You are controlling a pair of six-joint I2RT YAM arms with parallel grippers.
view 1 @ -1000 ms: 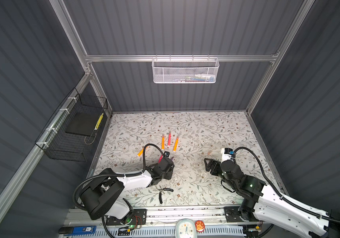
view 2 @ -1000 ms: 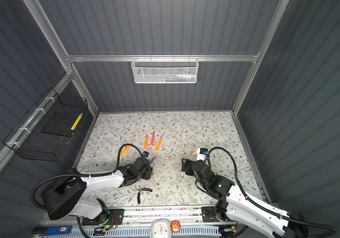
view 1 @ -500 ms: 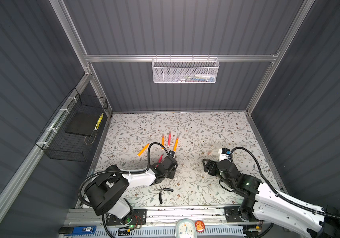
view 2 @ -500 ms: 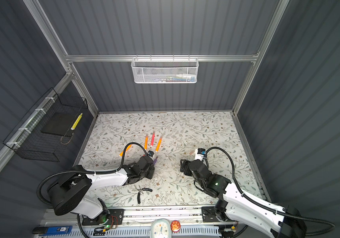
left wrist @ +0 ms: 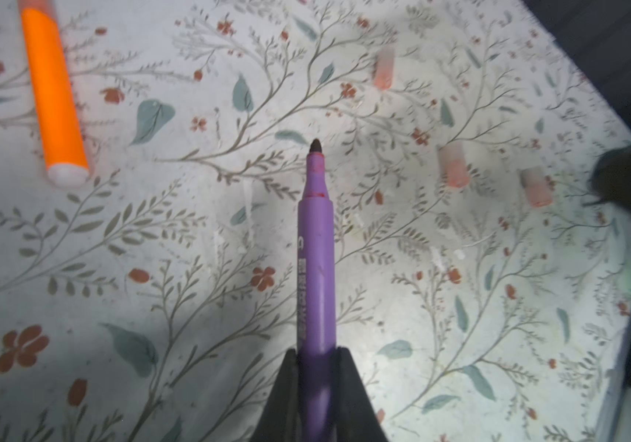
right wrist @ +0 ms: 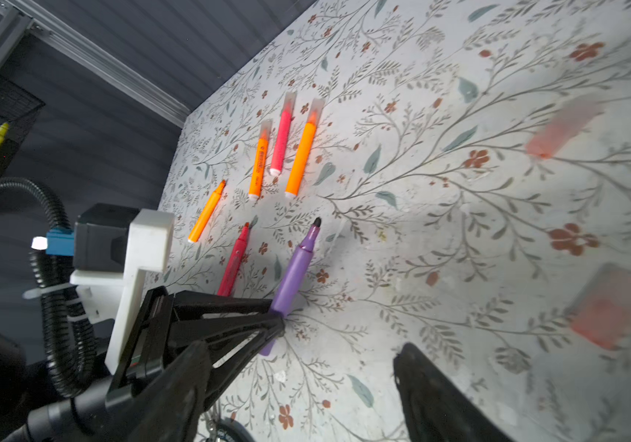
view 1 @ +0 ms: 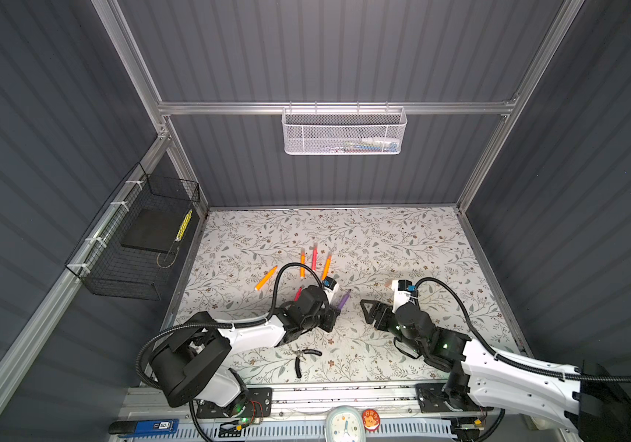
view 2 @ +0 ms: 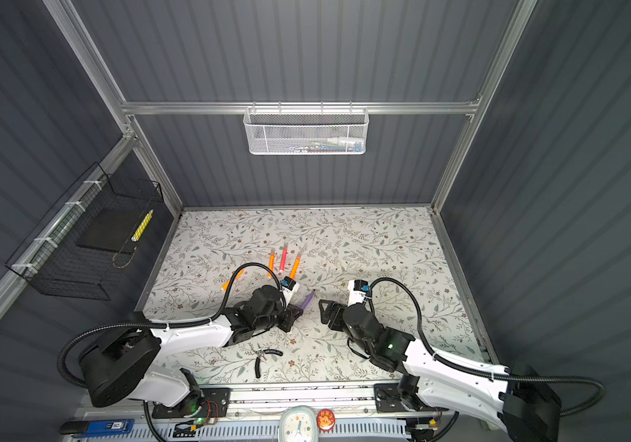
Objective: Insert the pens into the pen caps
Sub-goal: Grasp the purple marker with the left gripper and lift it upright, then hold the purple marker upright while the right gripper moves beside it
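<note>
My left gripper [left wrist: 317, 358] is shut on the purple pen [left wrist: 316, 268] near its back end, and the dark tip points away from the jaws. Both top views show the left gripper [view 1: 335, 312] and this pen [view 2: 307, 299] at mid-table. My right gripper [right wrist: 302, 356] is open and holds nothing, a short way right of the pen [view 1: 343, 299]. Three pale-pink pen caps [left wrist: 453, 166] lie loose on the mat beyond the tip. Two orange pens and a pink pen [right wrist: 281, 143] lie side by side farther back with clear caps on their tips. An orange pen [right wrist: 207, 216] and a red pen [right wrist: 233, 264] lie uncapped.
Black-handled pliers [view 1: 303, 358] lie near the front edge, below the left arm. A black wire basket [view 1: 134, 245] hangs on the left wall and a white mesh basket [view 1: 344, 130] on the back wall. A small clock [view 1: 344, 423] sits at the front rail.
My left gripper has closed on the purple pen and shifted a little to the right with it. The right gripper has edged leftward toward the middle.
</note>
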